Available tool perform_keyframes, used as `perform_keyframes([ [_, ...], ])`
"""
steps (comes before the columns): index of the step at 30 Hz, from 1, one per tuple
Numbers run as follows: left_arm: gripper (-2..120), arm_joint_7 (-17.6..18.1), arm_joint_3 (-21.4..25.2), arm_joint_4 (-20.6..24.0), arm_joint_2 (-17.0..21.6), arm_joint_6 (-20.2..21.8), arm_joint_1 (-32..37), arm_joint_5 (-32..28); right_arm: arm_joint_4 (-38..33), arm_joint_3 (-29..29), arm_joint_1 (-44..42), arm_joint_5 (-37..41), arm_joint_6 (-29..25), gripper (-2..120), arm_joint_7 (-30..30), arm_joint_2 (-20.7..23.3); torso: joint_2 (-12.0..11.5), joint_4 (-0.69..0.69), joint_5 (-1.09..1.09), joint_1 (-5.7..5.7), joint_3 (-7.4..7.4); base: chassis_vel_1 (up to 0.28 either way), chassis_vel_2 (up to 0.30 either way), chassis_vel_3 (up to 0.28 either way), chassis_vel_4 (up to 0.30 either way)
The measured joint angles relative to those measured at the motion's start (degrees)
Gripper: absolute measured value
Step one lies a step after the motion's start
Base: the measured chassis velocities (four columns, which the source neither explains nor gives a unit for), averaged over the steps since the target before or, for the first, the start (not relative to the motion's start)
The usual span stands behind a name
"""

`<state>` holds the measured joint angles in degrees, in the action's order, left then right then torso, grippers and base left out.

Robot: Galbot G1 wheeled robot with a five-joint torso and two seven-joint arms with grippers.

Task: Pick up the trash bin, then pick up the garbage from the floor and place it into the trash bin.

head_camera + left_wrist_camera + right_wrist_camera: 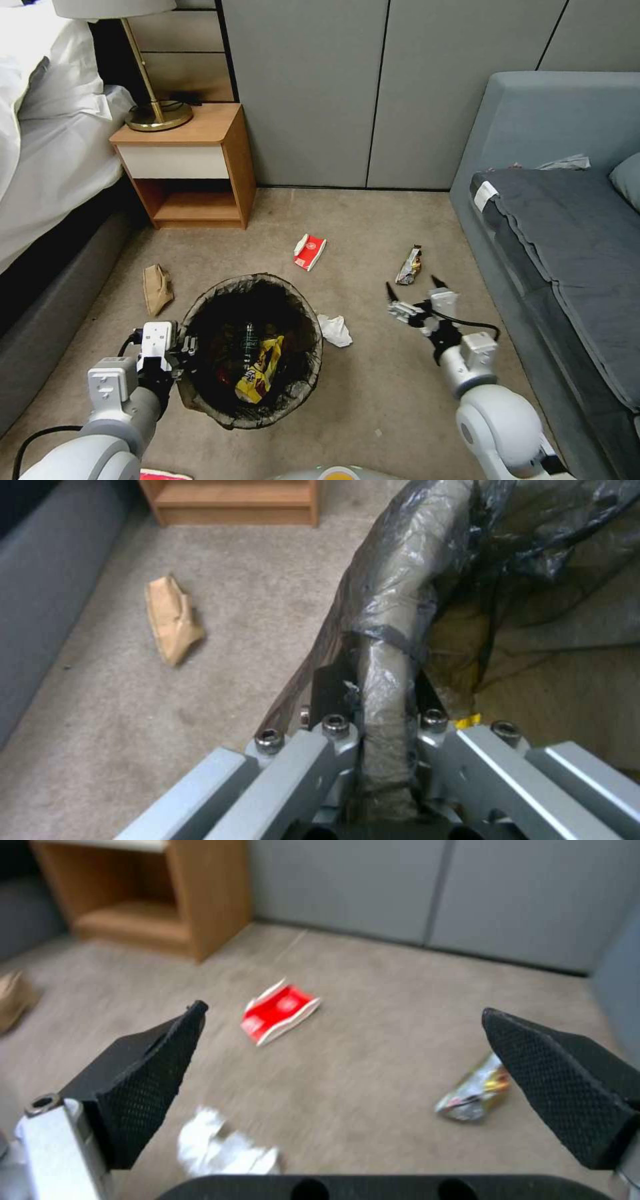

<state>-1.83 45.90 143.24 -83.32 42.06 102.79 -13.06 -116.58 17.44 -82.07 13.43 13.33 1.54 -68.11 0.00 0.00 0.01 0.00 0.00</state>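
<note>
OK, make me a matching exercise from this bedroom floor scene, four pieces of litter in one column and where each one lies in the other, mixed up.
Things:
1. crumpled brown paper bag
2. flat red-and-white carton
3. crumpled white tissue
4. yellow snack wrapper

Places:
A. inside the round bag-lined trash bin, whose rim the left gripper clamps
B. on the carpet between the bin and the bed base
C. on the carpet right beside the bin, on the sofa side
D. on the carpet beyond the bin, toward the wall

Pairs: 1-B, 2-D, 3-C, 4-A
</note>
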Motion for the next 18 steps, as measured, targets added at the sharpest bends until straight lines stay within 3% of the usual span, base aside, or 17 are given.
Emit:
perform_keyframes([
  [10, 1, 0.2, 3.0, 0.0, -0.4, 0.1, 0.5, -0.9, 6.5, -5.9, 4.9, 5.5, 2.5, 100, -9.6, 11.0, 0.0, 0.00, 0.00, 0.00, 0.00, 0.000, 0.000, 0.000, 0.000],
  [18, 1, 0.2, 3.4, 0.0, 0.0, 0.1, 0.3, -1.1, 10.2, -7.9, 7.0, 7.1, 3.1, 100, -13.7, 13.2, 0.0, 0.00, 0.00, 0.00, 0.00, 0.000, 0.000, 0.000, 0.000],
])
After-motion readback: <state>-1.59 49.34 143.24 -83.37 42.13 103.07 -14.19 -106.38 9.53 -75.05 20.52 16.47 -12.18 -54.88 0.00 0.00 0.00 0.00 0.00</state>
